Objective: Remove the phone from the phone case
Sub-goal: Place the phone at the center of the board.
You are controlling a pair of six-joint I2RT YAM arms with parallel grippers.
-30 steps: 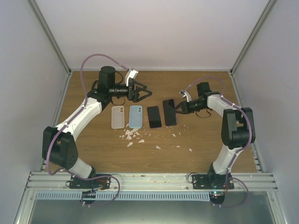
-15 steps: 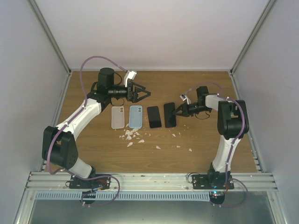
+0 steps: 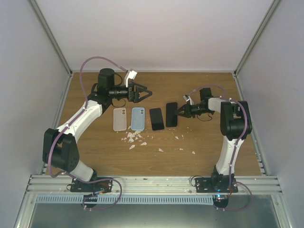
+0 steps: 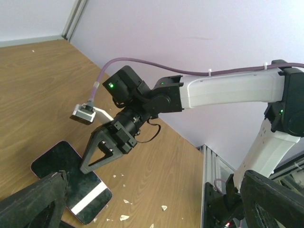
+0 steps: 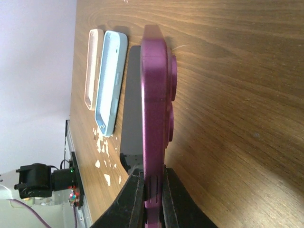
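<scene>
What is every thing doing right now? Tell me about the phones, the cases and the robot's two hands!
Magenta-backed phone: pinched by one side, screen dark.
Black phone: lying flat, untouched, screen dark.
Light blue phone case: lying flat, untouched.
Pale whitish phone case: lying flat, untouched.
White crumbs: scattered on the wooden table.
Left hand: open, holding nothing.
Right hand: shut on the magenta-backed phone's side.

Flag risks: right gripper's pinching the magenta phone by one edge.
Right gripper pinches the magenta phone only by the middle of one long side; held nearly flat, it could slip or pivot out.
Left gripper hangs open, away from it, so nothing braces the phone.
The black phone lies close beside; a fall might hit it.
</scene>
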